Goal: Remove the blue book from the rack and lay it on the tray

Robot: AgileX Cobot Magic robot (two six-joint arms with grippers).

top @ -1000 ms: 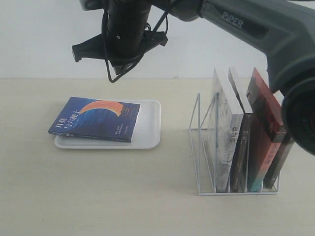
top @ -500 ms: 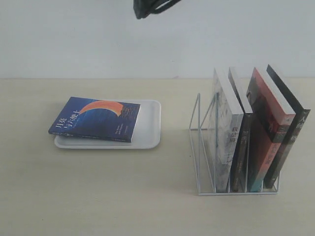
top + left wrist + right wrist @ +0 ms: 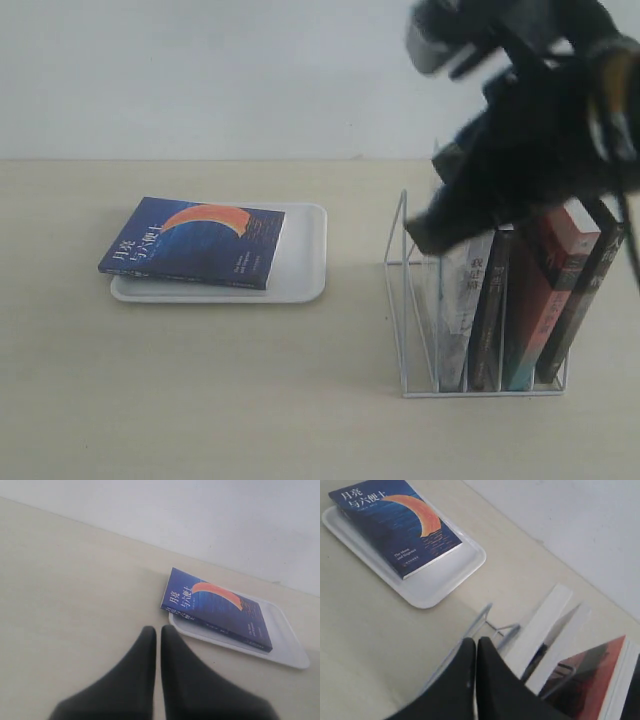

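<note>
The blue book point(image 3: 195, 240) lies flat, cover up, on the white tray point(image 3: 303, 262), overhanging the tray's left rim. The white wire rack point(image 3: 418, 300) stands on the right with its left slots bare. My right gripper point(image 3: 422, 235) is a blurred dark shape in front of the rack's top, holding nothing. In the right wrist view this gripper point(image 3: 476, 641) is shut above the rack's wire point(image 3: 485, 617), with the book point(image 3: 395, 525) and tray point(image 3: 440, 586) beyond. My left gripper point(image 3: 155, 629) is shut and empty, well away from the tray and the book point(image 3: 215, 607).
Several other books stand leaning in the rack's right slots: a thick grey-white one point(image 3: 460, 300), a dark one point(image 3: 490, 320), a red-orange one point(image 3: 535, 310) and a black one point(image 3: 580, 300). A white wall backs the pale wooden table point(image 3: 200, 390).
The right arm rose from above the tray, left the view, and has now swung down in front of the rack's top. The blue book has stayed on the tray.
</note>
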